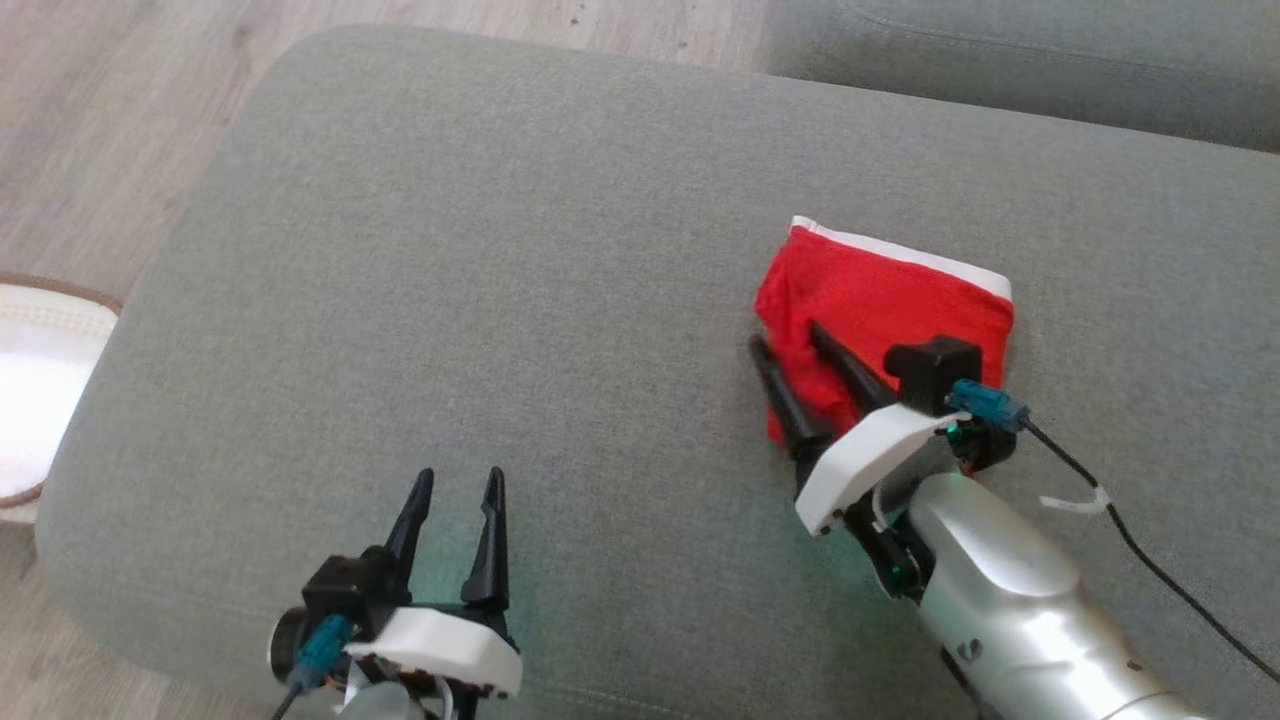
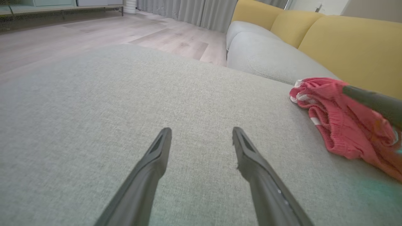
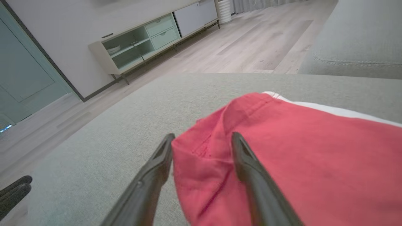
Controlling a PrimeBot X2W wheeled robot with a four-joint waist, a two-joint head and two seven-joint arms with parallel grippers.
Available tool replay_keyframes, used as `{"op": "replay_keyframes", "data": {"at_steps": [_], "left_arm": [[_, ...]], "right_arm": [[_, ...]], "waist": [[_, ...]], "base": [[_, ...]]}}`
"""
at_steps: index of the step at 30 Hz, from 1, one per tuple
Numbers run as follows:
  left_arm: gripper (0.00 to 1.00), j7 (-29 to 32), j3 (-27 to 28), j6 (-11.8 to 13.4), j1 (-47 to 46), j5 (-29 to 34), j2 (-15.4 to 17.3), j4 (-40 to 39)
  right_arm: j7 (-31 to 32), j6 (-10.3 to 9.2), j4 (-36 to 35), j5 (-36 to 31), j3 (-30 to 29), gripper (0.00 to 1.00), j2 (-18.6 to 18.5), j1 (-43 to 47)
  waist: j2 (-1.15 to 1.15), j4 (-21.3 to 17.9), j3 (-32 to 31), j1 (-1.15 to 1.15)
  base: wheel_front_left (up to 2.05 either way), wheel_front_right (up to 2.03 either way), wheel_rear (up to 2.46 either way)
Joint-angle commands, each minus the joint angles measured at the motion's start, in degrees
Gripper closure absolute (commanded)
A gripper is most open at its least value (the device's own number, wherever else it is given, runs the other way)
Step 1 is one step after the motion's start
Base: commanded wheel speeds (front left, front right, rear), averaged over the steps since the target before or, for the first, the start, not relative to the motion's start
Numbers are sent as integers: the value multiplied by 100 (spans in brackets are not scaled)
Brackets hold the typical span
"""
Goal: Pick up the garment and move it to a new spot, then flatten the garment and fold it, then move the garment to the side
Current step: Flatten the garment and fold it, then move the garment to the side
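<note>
Our right gripper (image 1: 786, 342) stands with its claw released: the two fingers are spread, one lying over the left border of the red garment (image 1: 885, 300) and the other on the bare grey cushion (image 1: 450, 250) just beside it, so nothing is pinched. The garment lies folded, white band on its far side, toward the right of the cushion and well apart from the near and left edges. We judge the fold done but the piece not yet set aside, so the risk now lies in moving it. If the upper finger drags as the arm moves, it could catch the raised crease under it and pull the fold open or slide the whole piece. The dark cable (image 1: 1150, 545) trailing from that wrist across the cushion might also snag. Our left gripper (image 1: 459, 476) hangs with fingers apart near the near edge, touching nothing. The middle and left of the cushion are bare and offer wide room. The left edge rounds off toward the floor (image 1: 100, 120) and a white basket (image 1: 35, 390), and the far edge meets a second cushion (image 1: 1000, 60).
</note>
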Motion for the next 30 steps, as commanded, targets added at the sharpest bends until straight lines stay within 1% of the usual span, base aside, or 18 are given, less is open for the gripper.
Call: {"op": "replay_keyframes", "data": {"at_steps": [1,4,7,11,15,19,23,30], "left_arm": [[0,-29,209,34,-129,32,50,-162],[0,-29,314,89,-147,148,50,-232],[0,-29,429,163,-154,275,50,-309],[0,-29,573,277,-175,479,50,-380],[0,-29,691,389,-205,761,50,-463],[0,-29,795,488,-134,1085,50,-530],[0,-29,927,520,70,1257,50,-522],[0,-29,1028,527,499,1276,50,-544]], "right_arm": [[-70,-4,-152,41,73,0,97,-120],[-77,-4,-526,99,-106,0,98,-76],[-79,-4,-866,-101,-649,0,98,121],[-80,-4,-1195,-589,-1485,0,78,460],[-80,-4,-1479,-1174,-2352,0,58,825],[-80,-4,-1652,-1710,-2865,0,75,1206],[-80,-4,-1625,-1960,-3100,0,93,1550],[-80,-4,-1501,-1716,-2915,0,98,1987]], "waist": [[0,-77,-1,0],[0,-310,-8,0],[0,-610,-28,0],[0,-983,-63,0],[0,-1269,-108,0],[0,-1472,-197,0],[0,-1615,-346,0],[0,-1750,-596,0]], "base": [[0,0,0],[0,0,0],[0,0,0],[0,0,0],[0,0,0],[0,0,0],[0,0,0],[0,0,0]]}}
